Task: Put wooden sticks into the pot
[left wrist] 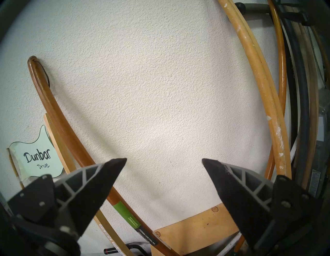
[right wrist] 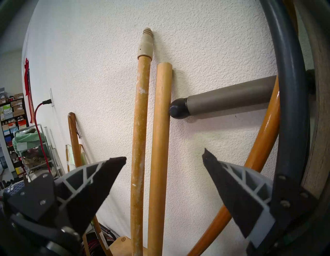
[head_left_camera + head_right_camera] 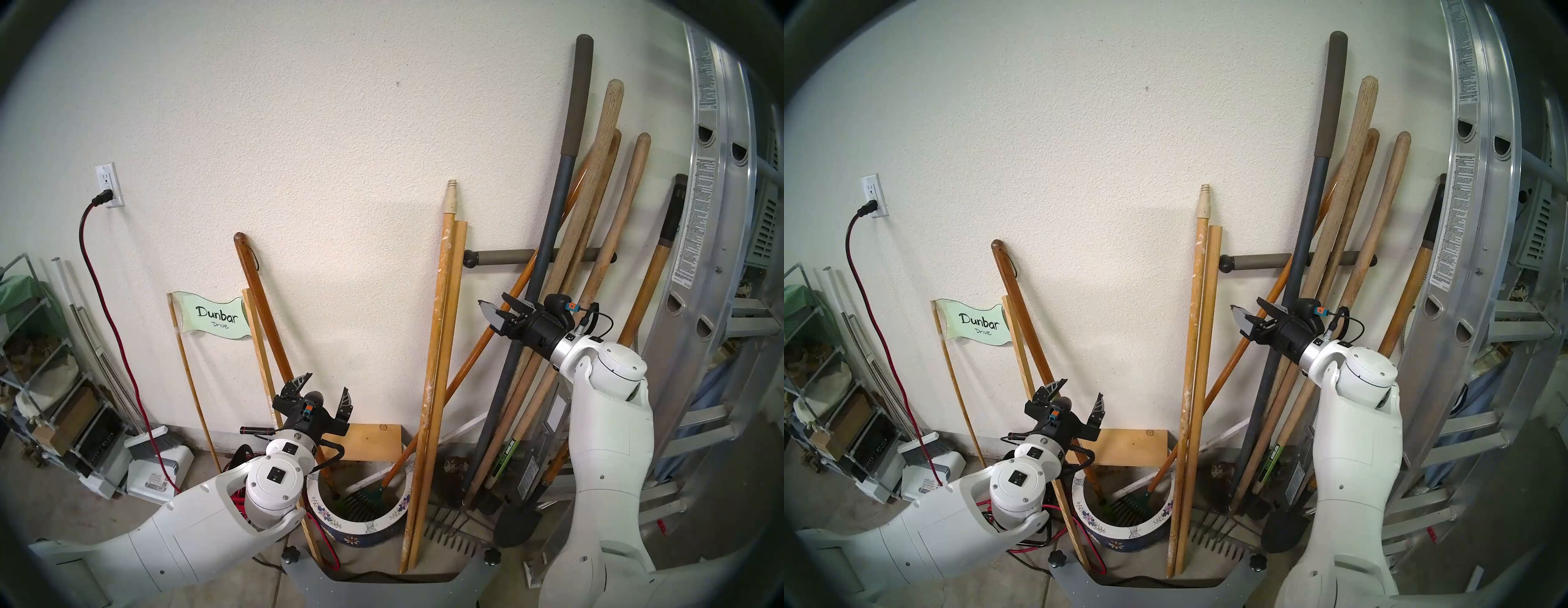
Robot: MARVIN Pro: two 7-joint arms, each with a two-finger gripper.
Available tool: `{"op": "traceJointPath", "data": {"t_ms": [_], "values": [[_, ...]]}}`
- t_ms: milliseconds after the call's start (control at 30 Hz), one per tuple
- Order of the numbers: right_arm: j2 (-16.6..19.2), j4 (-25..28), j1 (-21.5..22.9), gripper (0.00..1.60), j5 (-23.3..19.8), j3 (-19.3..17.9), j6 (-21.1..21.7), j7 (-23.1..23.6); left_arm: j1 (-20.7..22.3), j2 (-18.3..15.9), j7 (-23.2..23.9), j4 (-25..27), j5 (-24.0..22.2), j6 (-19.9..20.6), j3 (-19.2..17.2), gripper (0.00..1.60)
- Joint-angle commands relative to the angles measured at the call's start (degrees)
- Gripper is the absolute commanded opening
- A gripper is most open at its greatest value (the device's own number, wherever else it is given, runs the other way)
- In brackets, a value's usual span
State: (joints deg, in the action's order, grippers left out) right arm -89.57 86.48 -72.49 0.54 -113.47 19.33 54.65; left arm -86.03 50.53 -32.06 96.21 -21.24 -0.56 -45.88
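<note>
Two yellowish wooden sticks lean side by side on the wall: a paint-flecked one with a cream threaded tip (image 3: 437, 339) (image 3: 1192, 339) (image 2: 140, 125) and a plain shorter one (image 3: 450, 322) (image 3: 1207, 331) (image 2: 159, 125). Their lower ends rest on the floor just right of the pot (image 3: 365, 527) (image 3: 1121, 530), a blue planter with a white flowered rim. My right gripper (image 3: 494, 306) (image 3: 1246, 313) (image 2: 164, 157) is open, facing both sticks from a short way off on their right. My left gripper (image 3: 324, 388) (image 3: 1079, 392) (image 1: 164, 160) hangs open and empty above the pot's left side.
A dark-brown handle with a cord loop (image 3: 263, 318), a thin slat (image 3: 258, 361) and a green rake (image 3: 365, 494) stand at or in the pot. Garden tools (image 3: 594, 254) lean in front of a grey wall bar (image 3: 500, 257); a ladder (image 3: 712, 212) stands far right. Shelving (image 3: 34, 382) and a red cord (image 3: 106, 318) are on the left.
</note>
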Motion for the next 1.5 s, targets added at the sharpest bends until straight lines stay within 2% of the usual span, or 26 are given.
{"op": "traceJointPath", "data": {"t_ms": [0,600,833,1233,1467], "values": [[0.0,0.0,0.0,1.6,-0.01,0.03,0.0,0.03,-0.03,-0.03,-0.08,0.0,-0.01,-0.03,-0.06,1.6],[0.0,0.0,0.0,1.6,-0.02,0.03,0.0,0.02,0.12,-0.14,-0.21,0.0,-0.15,-0.08,0.16,1.6],[0.93,1.17,-0.84,1.6,0.2,1.7,0.85,2.77,0.17,-0.18,-0.26,0.0,-0.2,-0.1,0.24,1.6],[0.05,6.56,-6.03,1.6,0.76,3.27,3.06,5.71,0.26,-0.25,-0.34,0.0,-0.3,-0.12,0.38,1.6],[-0.88,8.32,-8.7,1.6,1.94,3.79,2.6,5.39,0.32,-0.29,-0.39,0.0,-0.35,-0.14,0.46,1.6]]}}
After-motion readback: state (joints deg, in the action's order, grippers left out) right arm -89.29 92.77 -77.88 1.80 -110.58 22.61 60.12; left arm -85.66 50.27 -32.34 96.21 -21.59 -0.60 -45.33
